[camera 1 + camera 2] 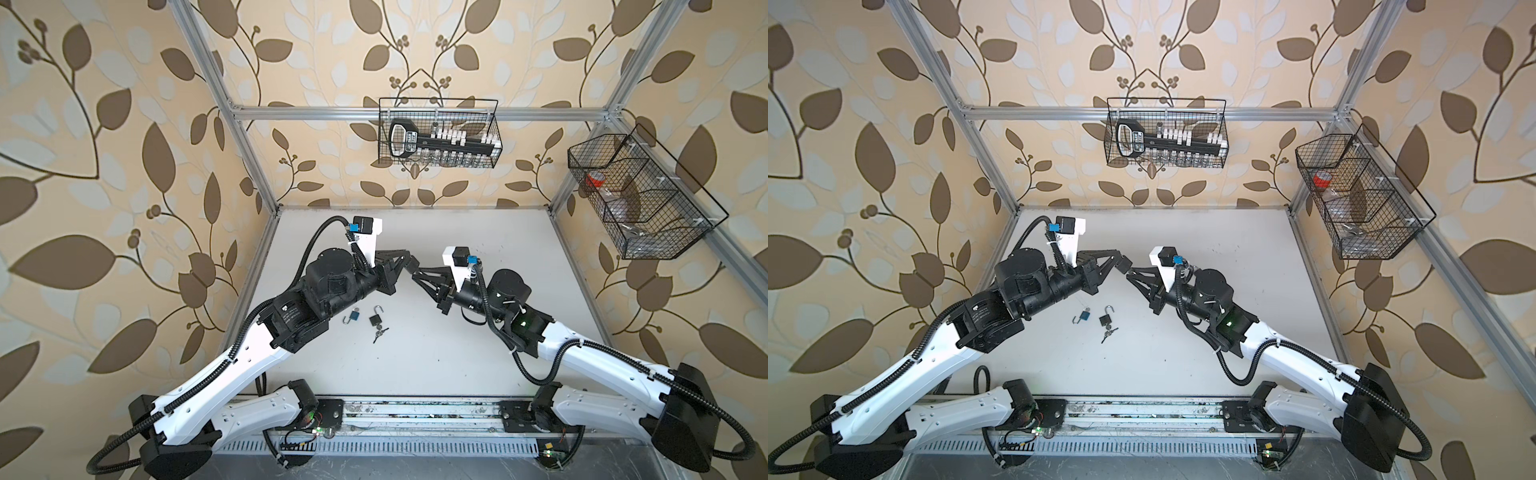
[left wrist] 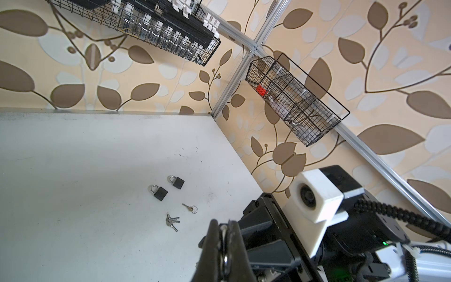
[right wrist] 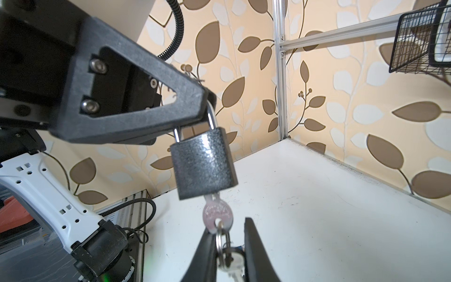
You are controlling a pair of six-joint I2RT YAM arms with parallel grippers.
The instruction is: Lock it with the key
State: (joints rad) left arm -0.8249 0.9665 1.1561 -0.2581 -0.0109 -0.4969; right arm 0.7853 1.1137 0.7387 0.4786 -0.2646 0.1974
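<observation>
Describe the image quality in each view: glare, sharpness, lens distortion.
Right wrist view: glare speckles the sharp dark grey metal padlock and silver key. Both top views: wide-angle lens splays the aluminium frame posts outward; shadows faint. Left wrist view: the small silver key bunch on the white table looks crisp.

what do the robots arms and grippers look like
The left arm and right arm have white shell links with black motor joints and black ribbed cable hoses. The left gripper and right gripper are black, with triangular open-frame fingers. Each wrist carries a white camera mount.
</observation>
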